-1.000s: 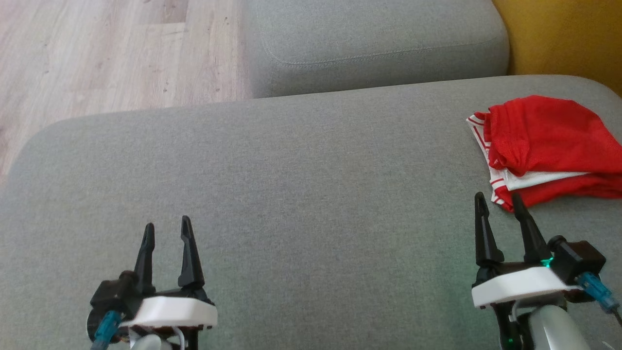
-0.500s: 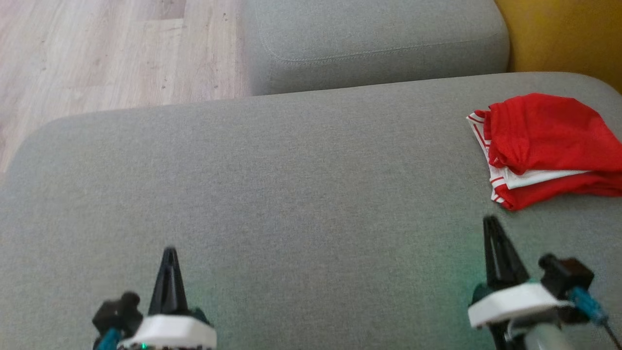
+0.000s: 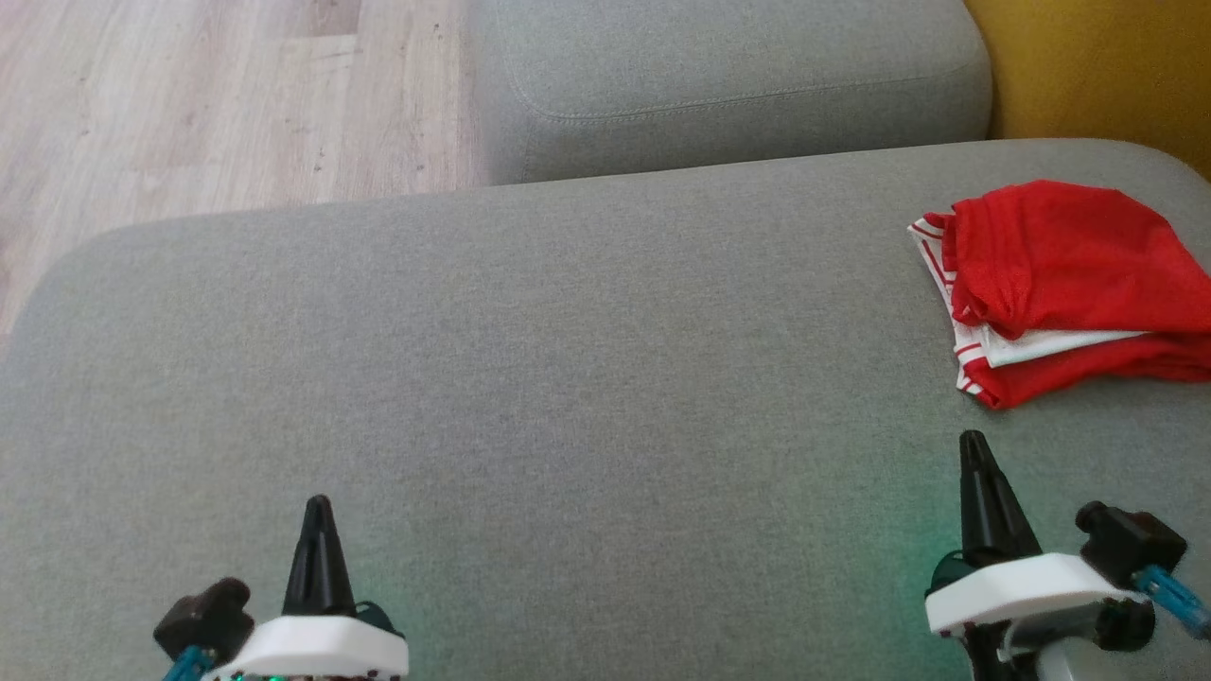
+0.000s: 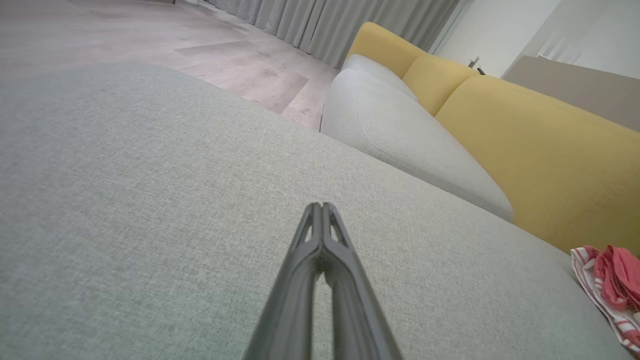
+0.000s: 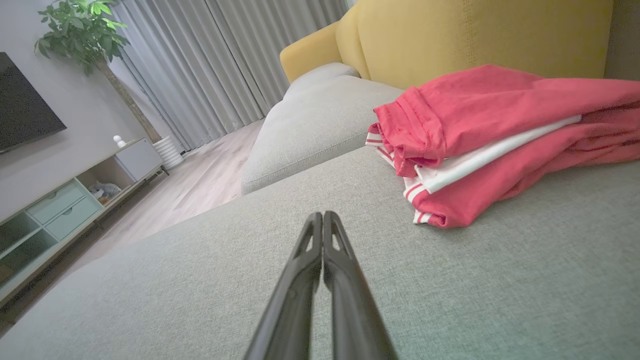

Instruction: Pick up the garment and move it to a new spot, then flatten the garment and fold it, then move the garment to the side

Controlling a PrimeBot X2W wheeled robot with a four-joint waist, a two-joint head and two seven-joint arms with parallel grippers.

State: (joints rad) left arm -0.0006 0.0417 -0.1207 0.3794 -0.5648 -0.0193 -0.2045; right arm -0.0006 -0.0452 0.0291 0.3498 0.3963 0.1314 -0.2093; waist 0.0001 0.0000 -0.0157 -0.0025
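Observation:
A red garment [image 3: 1060, 284] with white striped trim lies folded in a bundle at the far right of the grey cushion [image 3: 568, 378]; it also shows in the right wrist view as the garment [image 5: 490, 135] and at the edge of the left wrist view as the garment [image 4: 610, 285]. My right gripper [image 3: 974, 445] is shut and empty, a short way in front of the garment's near corner, apart from it. My left gripper [image 3: 318, 506] is shut and empty at the lower left, over bare cushion. Both pairs of fingers meet at the tips, left gripper [image 4: 321, 206] and right gripper [image 5: 322, 216].
A second grey cushion [image 3: 728, 85] lies beyond, with a yellow backrest [image 3: 1097, 66] at the right. Wooden floor [image 3: 189, 104] lies past the cushion's left and far edges. A TV cabinet [image 5: 65, 210], a plant [image 5: 80, 30] and curtains [image 5: 220, 65] stand further off.
Both grippers have gone from open to shut with nothing between the fingers, and both have drawn back toward me. The garment lies as before.

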